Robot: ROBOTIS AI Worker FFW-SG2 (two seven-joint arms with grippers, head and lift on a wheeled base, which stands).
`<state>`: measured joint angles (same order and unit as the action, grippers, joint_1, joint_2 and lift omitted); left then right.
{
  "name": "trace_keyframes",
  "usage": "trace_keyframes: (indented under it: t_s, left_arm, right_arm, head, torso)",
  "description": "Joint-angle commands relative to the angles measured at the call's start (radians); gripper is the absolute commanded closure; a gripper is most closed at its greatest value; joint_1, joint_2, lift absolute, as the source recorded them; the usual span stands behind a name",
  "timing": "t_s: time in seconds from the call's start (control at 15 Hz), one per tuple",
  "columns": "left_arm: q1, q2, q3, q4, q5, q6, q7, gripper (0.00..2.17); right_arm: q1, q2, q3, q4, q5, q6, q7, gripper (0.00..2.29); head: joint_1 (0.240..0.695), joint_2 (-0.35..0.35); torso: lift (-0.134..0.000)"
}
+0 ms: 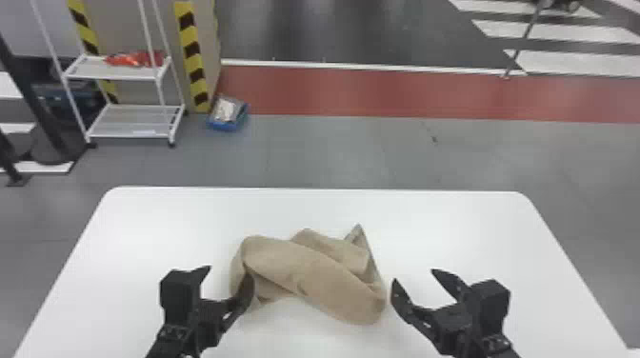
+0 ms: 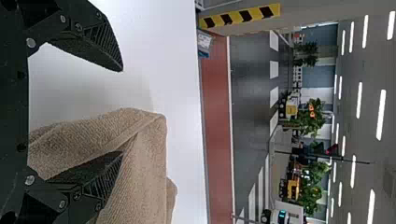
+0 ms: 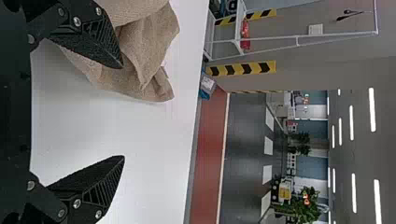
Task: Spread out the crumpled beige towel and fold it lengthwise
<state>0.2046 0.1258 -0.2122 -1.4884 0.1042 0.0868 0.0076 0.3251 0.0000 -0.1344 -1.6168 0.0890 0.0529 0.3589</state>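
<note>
Beige, likely light and floppy, the towel [image 1: 309, 276] lies crumpled midway between the side edges of the table [image 1: 143, 214], probably best pinched at its pointed far corner [image 1: 357, 233], left gripper [image 1: 229, 273] and right gripper [image 1: 414, 276] fingers apart.

Furniture: white round-cornered bench [image 1: 333, 204]; white metal two-shelf rack [image 1: 112, 72]
Ground: grey floor [image 1: 357, 152], brick-red strip [image 1: 381, 95] beyond
Edging: yellow-and-black diagonal striping [image 1: 193, 52] near the rack
Greenery: leafy green plants [image 2: 310, 116]
Overhead: long white tube lights [image 2: 381, 114]
</note>
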Motion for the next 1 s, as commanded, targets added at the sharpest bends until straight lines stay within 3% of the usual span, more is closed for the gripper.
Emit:
trace_keyframes:
  t_s: [0.0, 0.13, 0.2, 0.33, 0.4, 0.47, 0.67, 0.8, 0.93]
  left_arm:
    - [0.001, 0.000, -0.012, -0.001, 0.000, 0.029, -0.018, 0.35]
    - [0.001, 0.000, -0.013, -0.004, -0.003, 0.035, -0.031, 0.52]
    - [0.001, 0.000, -0.013, -0.010, -0.004, 0.051, -0.044, 0.77]
    - [0.010, 0.002, -0.012, -0.026, -0.006, 0.051, -0.044, 1.43]
    - [0.019, 0.002, -0.010, -0.047, -0.006, 0.048, -0.040, 1.88]
    - [0.033, 0.003, -0.001, -0.072, -0.008, 0.044, -0.041, 2.14]
    - [0.088, 0.012, 0.024, -0.173, -0.008, 0.035, -0.066, 2.14]
    - [0.164, 0.014, 0.067, -0.319, 0.005, 0.038, -0.093, 2.14]
    - [0.230, 0.018, 0.117, -0.438, 0.083, 0.032, -0.176, 2.14]
  right_arm:
    - [0.000, 0.001, 0.002, -0.002, 0.006, 0.011, 0.000, 0.22]
    - [0.000, 0.001, 0.002, -0.002, 0.005, 0.011, 0.000, 0.22]
    - [0.000, 0.001, 0.002, 0.000, 0.005, 0.011, 0.000, 0.22]
    - [0.000, 0.001, 0.006, -0.002, 0.005, 0.008, 0.000, 0.22]
    - [0.000, 0.001, 0.006, -0.002, 0.005, 0.008, 0.000, 0.22]
    - [0.000, 0.001, 0.007, -0.002, 0.005, 0.008, 0.000, 0.22]
    - [0.003, 0.001, 0.010, -0.014, 0.003, 0.008, -0.001, 0.22]
    - [0.009, 0.001, 0.016, -0.031, 0.003, 0.008, -0.001, 0.22]
    - [0.018, 0.001, 0.019, -0.046, -0.002, 0.005, -0.001, 0.22]
  head:
    - [0.695, -0.090]
    - [0.695, -0.104]
    - [0.695, -0.106]
    - [0.695, -0.112]
    - [0.695, -0.112]
    - [0.695, -0.111]
    - [0.695, -0.106]
    - [0.695, -0.103]
    - [0.695, -0.096]
  torso:
    - [0.000]
    - [0.000]
    - [0.000]
    - [0.000]
    - [0.000]
    - [0.000]
    - [0.000]
    - [0.000]
    - [0.000]
